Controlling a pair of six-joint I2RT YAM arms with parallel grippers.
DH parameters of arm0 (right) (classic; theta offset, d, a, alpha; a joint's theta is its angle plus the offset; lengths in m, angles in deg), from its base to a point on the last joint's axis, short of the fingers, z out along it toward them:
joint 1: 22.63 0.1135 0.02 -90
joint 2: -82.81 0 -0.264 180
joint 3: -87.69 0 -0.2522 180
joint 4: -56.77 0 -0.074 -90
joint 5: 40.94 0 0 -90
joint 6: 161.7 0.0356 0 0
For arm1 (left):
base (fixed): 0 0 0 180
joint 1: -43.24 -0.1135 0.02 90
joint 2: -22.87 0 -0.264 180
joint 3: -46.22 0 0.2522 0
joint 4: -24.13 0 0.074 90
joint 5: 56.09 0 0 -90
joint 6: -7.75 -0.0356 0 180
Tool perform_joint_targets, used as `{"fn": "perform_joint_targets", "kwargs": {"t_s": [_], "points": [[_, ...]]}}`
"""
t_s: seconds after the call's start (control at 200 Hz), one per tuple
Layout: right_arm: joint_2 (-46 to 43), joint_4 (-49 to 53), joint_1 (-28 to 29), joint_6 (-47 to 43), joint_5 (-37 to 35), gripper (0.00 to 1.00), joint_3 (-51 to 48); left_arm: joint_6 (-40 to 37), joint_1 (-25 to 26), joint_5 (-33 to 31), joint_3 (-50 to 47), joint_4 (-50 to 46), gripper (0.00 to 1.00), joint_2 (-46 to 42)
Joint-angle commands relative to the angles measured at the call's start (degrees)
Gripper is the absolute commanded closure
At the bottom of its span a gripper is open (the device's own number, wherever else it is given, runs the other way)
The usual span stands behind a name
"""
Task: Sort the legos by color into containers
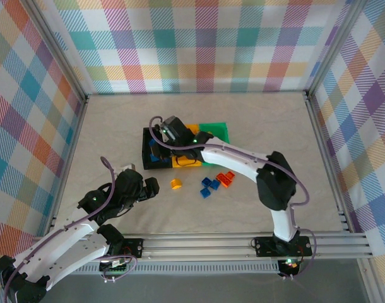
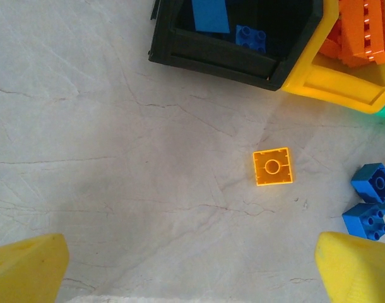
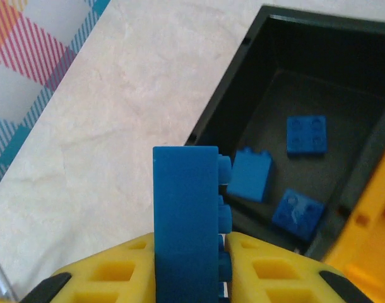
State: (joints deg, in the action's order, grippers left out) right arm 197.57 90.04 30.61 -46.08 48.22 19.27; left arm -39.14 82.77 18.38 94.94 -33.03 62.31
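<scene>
Top external: right gripper (image 1: 169,131) hangs over the black bin (image 1: 148,163), mid frame; loose legos (image 1: 209,187) lie lower right of it. Left wrist: left gripper (image 2: 191,252) spread wide, yellow brick (image 2: 272,167) ahead. Right wrist: right gripper pinches a blue brick (image 3: 186,208) by the bin's left rim. I'd move it right before letting go, so it lands inside. No writing seen.

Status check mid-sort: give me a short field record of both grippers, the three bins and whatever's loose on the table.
right gripper: shut on a blue brick, at the black bin rim
left gripper: open, empty, over the table
black bin: three binned blue bricks
yellow-orange bin: binned orange bricks
green bin: contents unclear
loose: one yellow brick, loose blue bricks, loose orange bricks
</scene>
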Motion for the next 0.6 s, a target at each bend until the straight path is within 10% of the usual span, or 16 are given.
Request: {"fn": "perform_joint_targets", "kwargs": {"t_s": [0.0,0.135,0.34,0.595], "points": [[5.41,4.85,-1.56,-1.63,-0.28,0.71,6.60,0.76,-0.80,0.34,-0.11,-1.61,0.00,-0.77],[10.79,8.72,-2.79,-1.27,-1.81,0.68,15.00,0.50,-0.77,1.26,-0.13,-1.63,0.00,-0.68],[10.23,6.44,-3.22,-2.60,-3.29,0.35,16.50,0.01,-0.77,2.70,0.10,-1.03,0.00,-0.60],[-1.08,2.25,-3.31,-1.81,-3.95,0.31,4.92,-2.72,-0.77,7.22,1.37,3.00,0.00,3.47]]}}
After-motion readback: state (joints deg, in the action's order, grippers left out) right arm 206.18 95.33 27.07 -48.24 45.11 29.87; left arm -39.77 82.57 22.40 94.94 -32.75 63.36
